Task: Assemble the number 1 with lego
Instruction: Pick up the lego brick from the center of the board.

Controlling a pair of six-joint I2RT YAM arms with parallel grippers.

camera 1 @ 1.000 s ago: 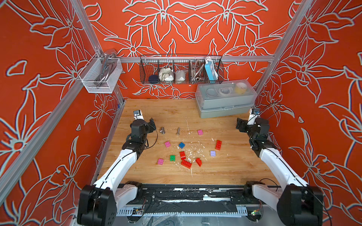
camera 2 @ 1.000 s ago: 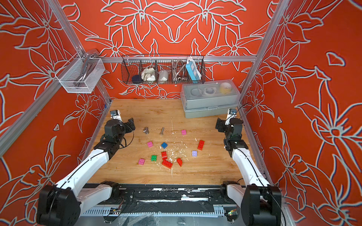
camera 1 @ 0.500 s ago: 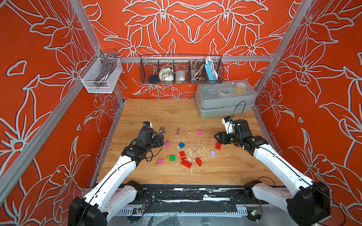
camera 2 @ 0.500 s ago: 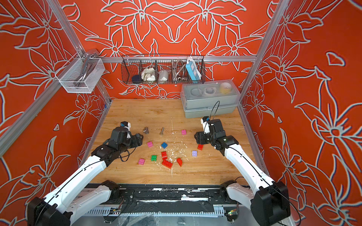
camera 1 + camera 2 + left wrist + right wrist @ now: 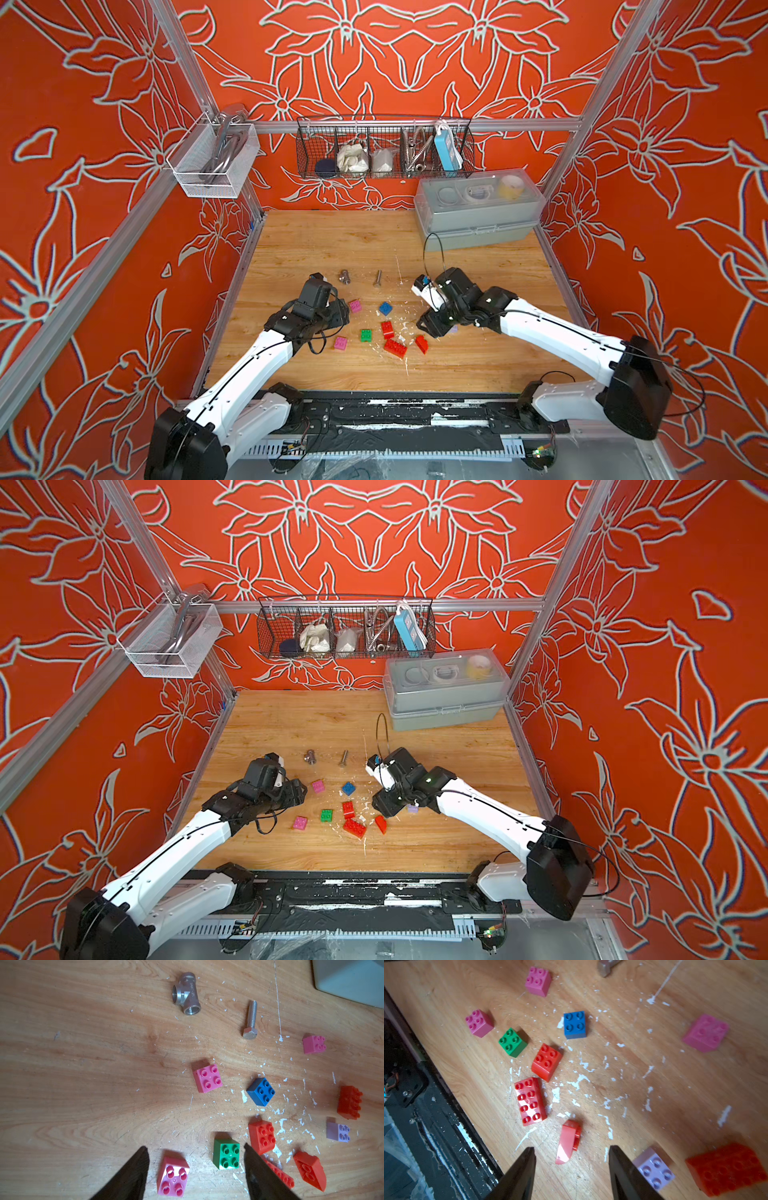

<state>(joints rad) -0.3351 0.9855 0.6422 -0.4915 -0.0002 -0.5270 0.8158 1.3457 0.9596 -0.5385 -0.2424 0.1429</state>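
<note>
Left gripper (image 5: pixel 195 1147) and right gripper (image 5: pixel 571 1147) are hovering, fingers apart and empty, over scattered lego (image 5: pixel 395 347) near the tabletop's front edge, with tee fitting (image 5: pixel 186 993) and bolt (image 5: pixel 250 1020) lying beyond, blocking neither.

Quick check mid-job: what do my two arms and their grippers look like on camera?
Both arms match: the left arm and right arm have smooth white links with bulky black joints and a thin black cable running along them. A black cable loop stands above the right wrist. The left gripper and right gripper carry plain black fingers tapering to points.
</note>
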